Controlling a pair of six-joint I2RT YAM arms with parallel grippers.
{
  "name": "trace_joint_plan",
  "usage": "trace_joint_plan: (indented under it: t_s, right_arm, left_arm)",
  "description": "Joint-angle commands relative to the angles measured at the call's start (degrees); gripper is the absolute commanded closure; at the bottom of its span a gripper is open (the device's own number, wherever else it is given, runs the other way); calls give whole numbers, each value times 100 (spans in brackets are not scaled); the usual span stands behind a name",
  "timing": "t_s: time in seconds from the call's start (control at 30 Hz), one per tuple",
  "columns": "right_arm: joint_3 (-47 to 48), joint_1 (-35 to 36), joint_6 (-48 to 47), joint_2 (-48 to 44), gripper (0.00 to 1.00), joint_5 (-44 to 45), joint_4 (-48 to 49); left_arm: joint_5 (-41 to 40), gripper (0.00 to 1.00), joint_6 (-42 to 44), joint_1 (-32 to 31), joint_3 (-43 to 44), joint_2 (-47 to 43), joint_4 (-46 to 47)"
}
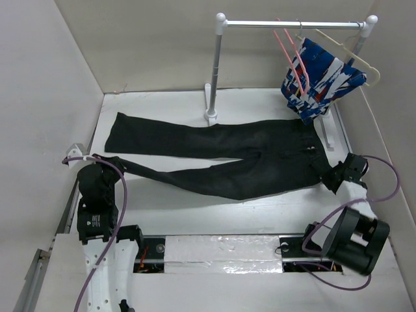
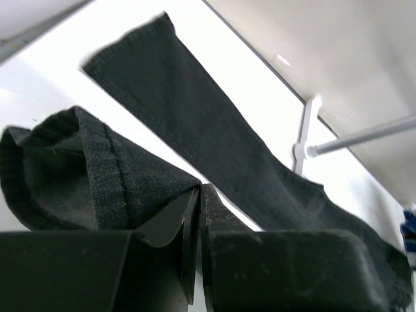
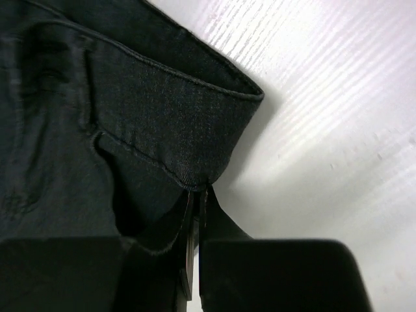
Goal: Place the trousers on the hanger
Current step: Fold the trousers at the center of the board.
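Observation:
The black trousers lie across the table, waist to the right and both legs running left, the near leg's end lifted off the table. My left gripper is shut on the cuff of the near leg; in the left wrist view the cuff is bunched against the closed jaws of that gripper. My right gripper is shut on the near waistband corner; in the right wrist view this gripper pinches the waistband. The pink hanger hangs empty on the rail at the back right.
A white rail on two posts stands at the back; its left post rises just behind the trousers. A cream hanger with a blue, white and red patterned garment hangs next to the pink one. Walls close in on the left, right and back.

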Motion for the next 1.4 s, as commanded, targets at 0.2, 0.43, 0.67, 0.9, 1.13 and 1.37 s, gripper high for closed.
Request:
trace_joint_plan:
  t_s: [0.2,0.43,0.67,0.9,1.13,1.37]
  right_arm:
    - [887,-56,29,-3446,100,771,-2051]
    - [1680,40,-629,-3455,100,1166,-2942]
    - [1785,41,-718,-2368,100,990,-1958]
    - [2672,321,-586,-662,100,1166,-1588]
    - [3041,788,-199,200,100,1298,-1113]
    - [3174,911,-111,719,100,1385,-718]
  left_arm:
    - [-1407,100,-304,212,586,109,266]
    - [-1786,100,-305,212,569,-208,222]
    - [-1435,100,-787,212,261,828,486]
    - [-1706,100,-1069,212,717,3365,637]
    - [-2224,100,-920,98,1393,4344,917]
    - [-2401,100,-744,-26,2438,5214,1004]
